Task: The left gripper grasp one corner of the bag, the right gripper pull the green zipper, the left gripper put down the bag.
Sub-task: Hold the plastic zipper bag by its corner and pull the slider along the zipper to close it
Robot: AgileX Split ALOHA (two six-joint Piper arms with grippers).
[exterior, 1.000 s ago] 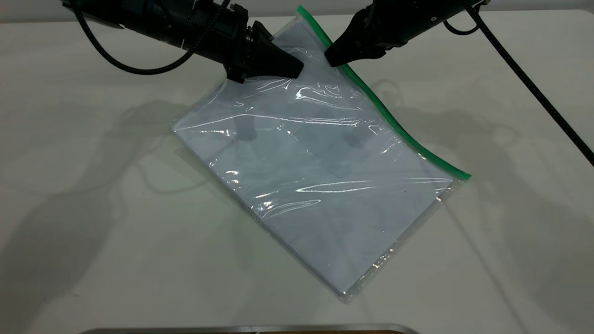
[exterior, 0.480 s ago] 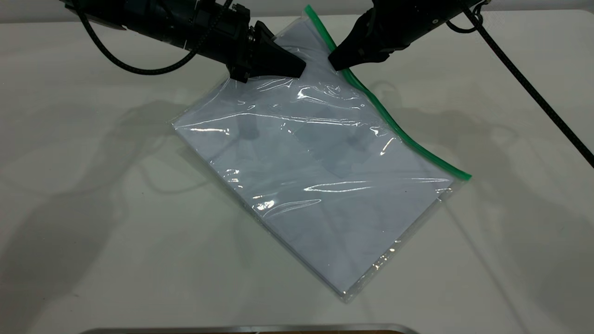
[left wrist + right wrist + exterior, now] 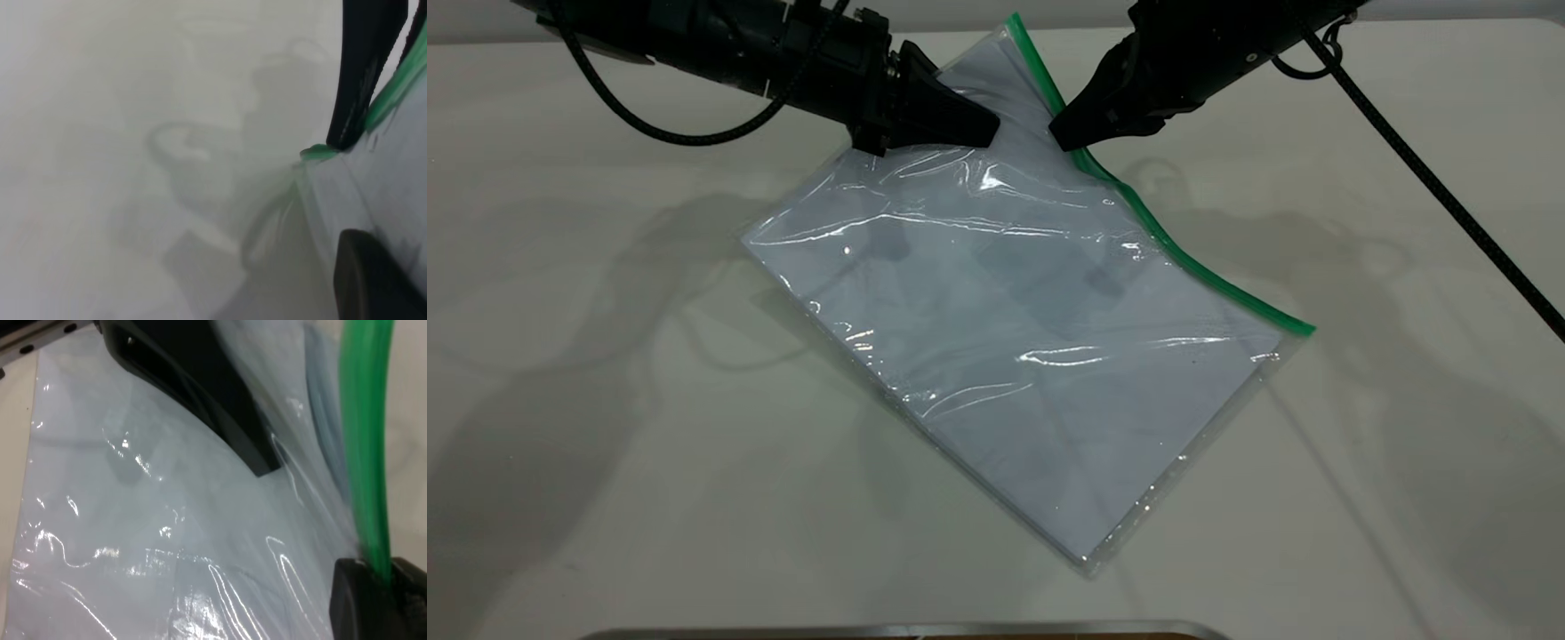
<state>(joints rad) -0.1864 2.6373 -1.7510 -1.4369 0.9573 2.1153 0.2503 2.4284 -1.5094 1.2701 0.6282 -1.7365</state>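
Observation:
The bag [image 3: 1032, 356] lies slantwise on the table, its far end lifted. The green zipper [image 3: 1192, 267] runs along its right long edge. My left gripper [image 3: 985, 133] comes in from the far left and is shut on the bag's far end, near the corner. My right gripper [image 3: 1064, 138] comes in from the far right and is shut on the green zipper near its far end. In the right wrist view the green strip [image 3: 363, 440] runs between the jaws of that gripper [image 3: 381, 577], with the left gripper [image 3: 200, 380] beyond. The slider tab is hidden.
The white table [image 3: 605, 400] surrounds the bag. A thick black cable [image 3: 1449, 187] trails from the right arm across the far right. A metal edge [image 3: 907, 629] runs along the near side.
My left gripper and the bag have shifted a little to the left. The bag's near green corner has slid left and slightly farther away. My left grip is unchanged; my right gripper has closed.

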